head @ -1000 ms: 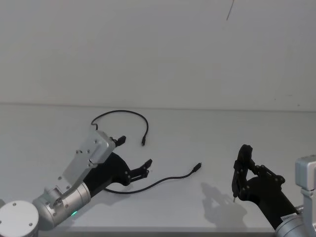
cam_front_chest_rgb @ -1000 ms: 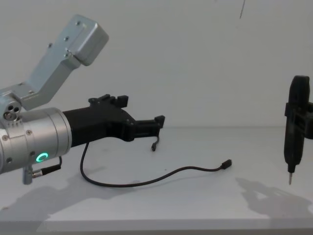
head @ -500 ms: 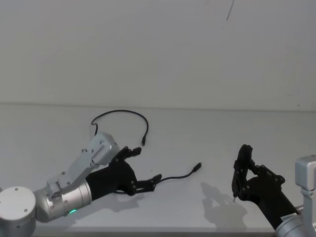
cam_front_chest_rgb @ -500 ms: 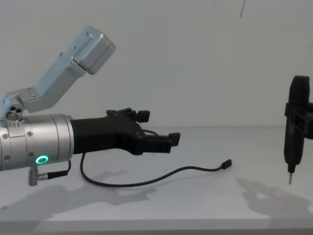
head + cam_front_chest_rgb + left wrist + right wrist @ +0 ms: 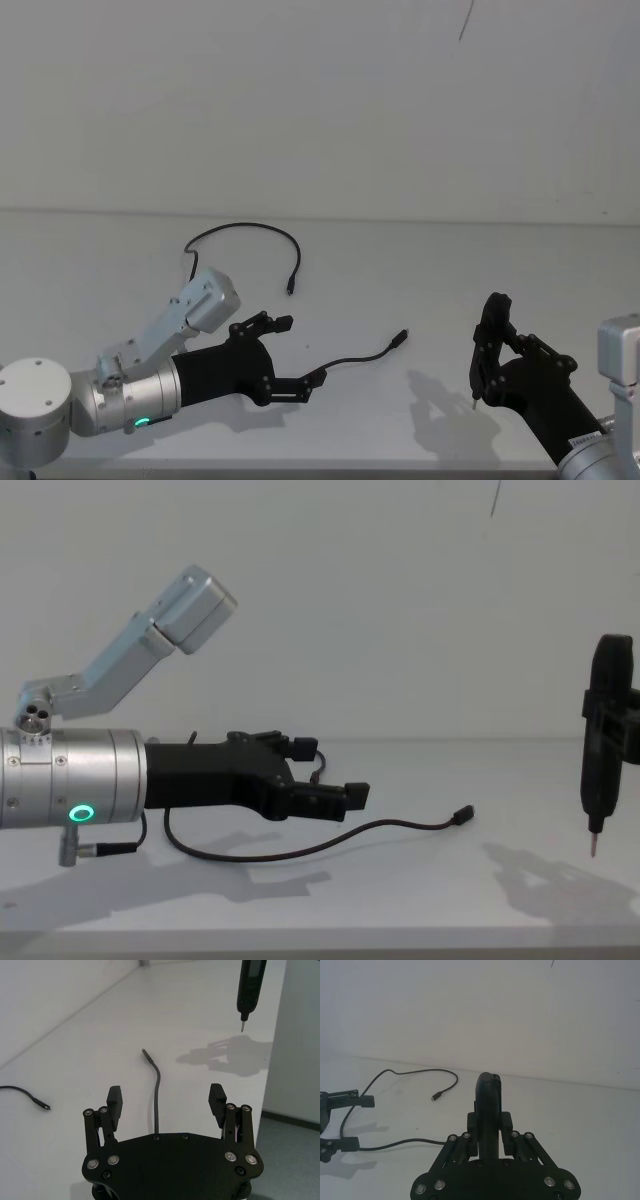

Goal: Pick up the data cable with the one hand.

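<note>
Black left gripper [image 5: 300,350] spread above data cable [image 5: 365,357]; right gripper [image 5: 488,345] parked.

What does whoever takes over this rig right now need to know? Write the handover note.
Grippers: the left gripper is open, low over the table, with its jaws on either side of the cable and no grip yet. The right gripper is shut on a pen tool, off to the right, tip above the table.
Cable: lies on the table, both plugs free.
Done: left gripper lined up on the cable.
Left: lower, close on the cable, lift.
</note>
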Tool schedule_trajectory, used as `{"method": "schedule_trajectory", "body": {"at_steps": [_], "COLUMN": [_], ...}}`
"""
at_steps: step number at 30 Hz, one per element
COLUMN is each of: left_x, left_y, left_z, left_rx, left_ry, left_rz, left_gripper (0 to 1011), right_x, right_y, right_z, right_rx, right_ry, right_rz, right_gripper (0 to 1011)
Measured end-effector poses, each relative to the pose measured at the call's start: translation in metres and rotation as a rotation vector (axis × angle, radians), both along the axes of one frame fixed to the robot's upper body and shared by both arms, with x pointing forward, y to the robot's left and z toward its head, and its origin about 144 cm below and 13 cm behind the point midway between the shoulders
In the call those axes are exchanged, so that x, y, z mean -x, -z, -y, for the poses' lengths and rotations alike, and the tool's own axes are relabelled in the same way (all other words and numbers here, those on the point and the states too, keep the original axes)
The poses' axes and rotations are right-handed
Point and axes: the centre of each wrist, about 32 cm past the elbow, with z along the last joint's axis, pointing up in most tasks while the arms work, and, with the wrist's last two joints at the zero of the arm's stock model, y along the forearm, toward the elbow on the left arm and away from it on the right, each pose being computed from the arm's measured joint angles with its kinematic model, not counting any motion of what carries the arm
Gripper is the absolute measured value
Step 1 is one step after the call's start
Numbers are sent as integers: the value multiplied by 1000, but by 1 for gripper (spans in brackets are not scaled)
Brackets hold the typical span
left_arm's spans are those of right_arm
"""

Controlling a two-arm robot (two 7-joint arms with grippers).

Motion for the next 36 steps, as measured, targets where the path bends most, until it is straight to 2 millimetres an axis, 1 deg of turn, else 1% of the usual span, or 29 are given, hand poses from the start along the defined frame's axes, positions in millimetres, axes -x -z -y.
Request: {"method": "schedule_trajectory", "body": {"at_steps": [14, 24, 36], "left_x": [-16, -26, -34], "left_y": [4, 8, 13], "left_z": [2, 11, 23], "left_rx": [-21, -29, -36], "left_ry": [29, 25, -24], "left_rz": [-45, -83, -145], "left_gripper": [1001, 1001, 1001], "right_x": [0, 0, 0], "right_y": [0, 0, 0], "right_z": [0, 0, 0], "right_rx": [0, 0, 0], "right_ry": [0, 0, 0], "right_rz": [0, 0, 0], "right_gripper": [269, 269, 269]}}
